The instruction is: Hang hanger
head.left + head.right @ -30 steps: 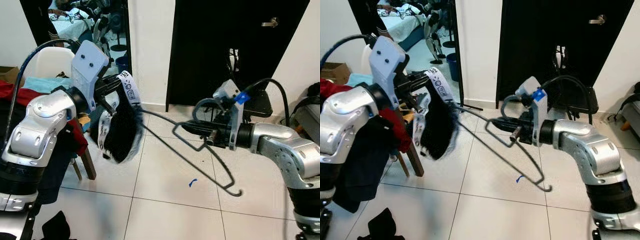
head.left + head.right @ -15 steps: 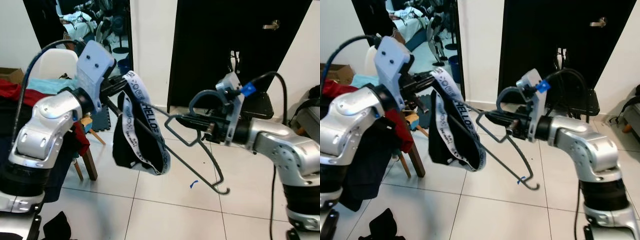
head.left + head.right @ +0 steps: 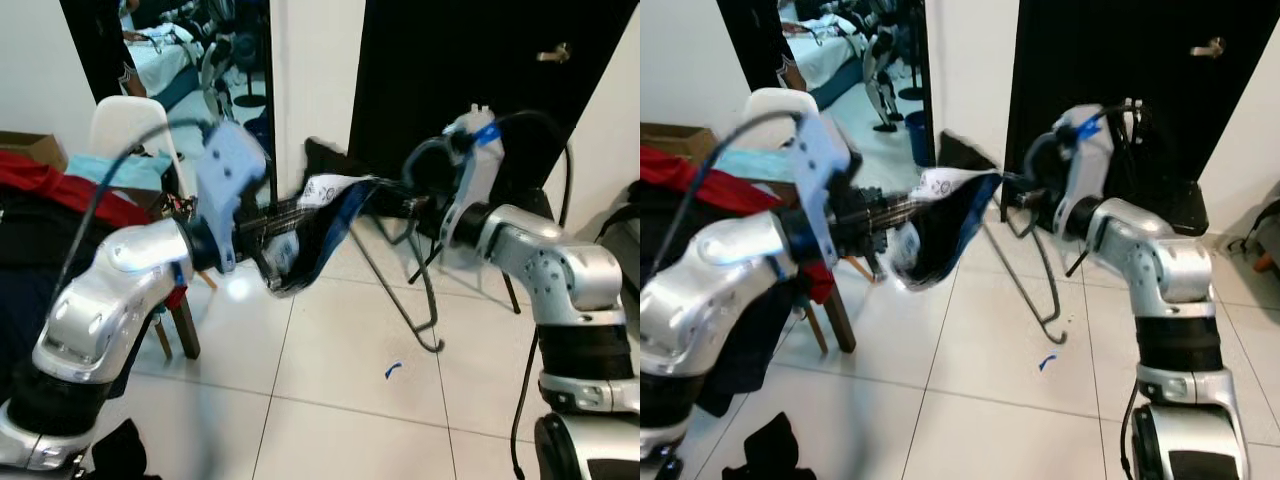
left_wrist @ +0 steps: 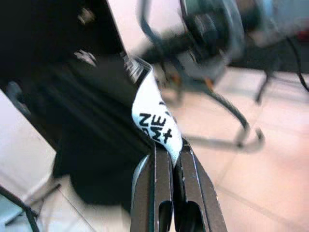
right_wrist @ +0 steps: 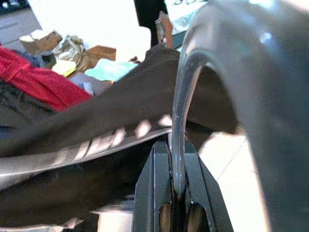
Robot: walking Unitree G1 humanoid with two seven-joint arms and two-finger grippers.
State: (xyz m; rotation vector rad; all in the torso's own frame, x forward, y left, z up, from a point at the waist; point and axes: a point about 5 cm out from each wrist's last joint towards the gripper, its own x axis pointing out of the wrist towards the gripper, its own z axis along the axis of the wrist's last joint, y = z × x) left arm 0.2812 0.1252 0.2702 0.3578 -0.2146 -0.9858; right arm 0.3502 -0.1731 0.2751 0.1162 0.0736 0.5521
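Left end effector [image 4: 173, 162] clamped shut on the white lettered waistband of a dark garment [image 3: 318, 225], stretched mid-air between both arms. Right end effector [image 5: 176, 159] closed on a dark grey wire hanger [image 3: 405, 285], held above the white tiled floor [image 3: 330, 380] before the black door [image 3: 400, 80]; garment touches hanger's upper end. Motion blur.

Change over 1 s. The left gripper [image 3: 262, 222] has swung from beside the chair toward the right gripper [image 3: 415, 204], pulling the garment [image 3: 315, 225] from a hanging bundle into a taut, near-level band over the hanger [image 3: 415, 285]. The hanger has turned from a flat, forward-reaching pose to hang steeply below the right gripper, which has risen. The head camera has shifted.
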